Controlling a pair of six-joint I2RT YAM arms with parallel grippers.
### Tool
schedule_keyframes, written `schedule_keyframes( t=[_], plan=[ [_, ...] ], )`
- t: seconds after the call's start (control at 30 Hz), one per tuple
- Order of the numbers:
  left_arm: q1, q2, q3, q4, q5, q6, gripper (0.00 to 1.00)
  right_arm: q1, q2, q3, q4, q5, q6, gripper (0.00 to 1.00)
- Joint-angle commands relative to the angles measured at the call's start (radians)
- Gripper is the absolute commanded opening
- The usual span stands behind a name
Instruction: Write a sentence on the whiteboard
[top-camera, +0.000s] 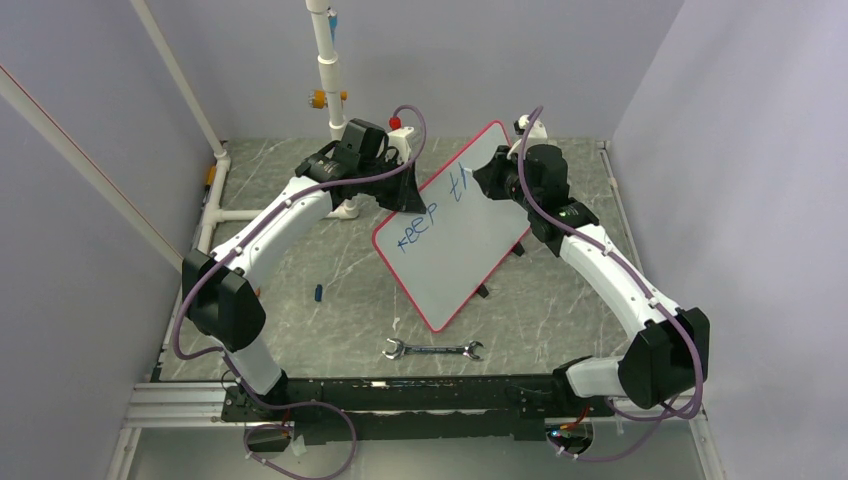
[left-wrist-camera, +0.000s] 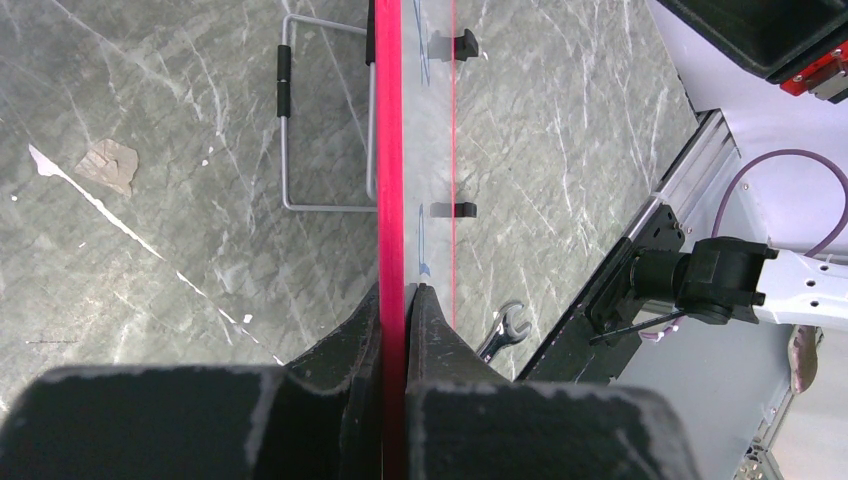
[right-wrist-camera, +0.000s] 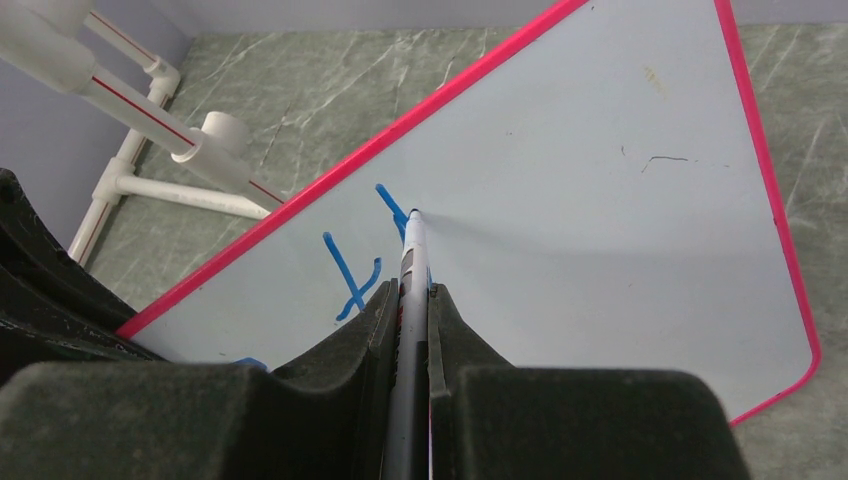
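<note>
Marker (right-wrist-camera: 412, 240) in right tool (right-wrist-camera: 410, 295) touches whiteboard (right-wrist-camera: 600, 200) — left tool (left-wrist-camera: 397, 292) clamps its edge.

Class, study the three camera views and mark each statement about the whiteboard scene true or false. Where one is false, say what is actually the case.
1. The left gripper is clamped on the red rim of the whiteboard. True.
2. The right gripper holds a wrench. False: it is shut on a marker, whose tip touches the board; the wrench lies on the table.
3. The blue writing begins with "keep". True.
4. Writing fills the whole board. False: there are only a few letters along one long edge, and most of the board is bare.
</note>
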Motion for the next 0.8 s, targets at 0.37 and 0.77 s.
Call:
schedule_keyframes(
  t=[0.37, 0.77],
  plan=[
    [-0.01, -0.003, 0.024, 0.001, -0.089, 0.144, 0.0, -0.006, -0.025, -0.05, 0.003, 0.002, 0.008, 0.0],
    [-0.011, -0.002, 0.024, 0.001, -0.089, 0.143, 0.0, -0.006, -0.067, -0.121, -0.009, 0.004, 0.003, 0.0]
  ],
)
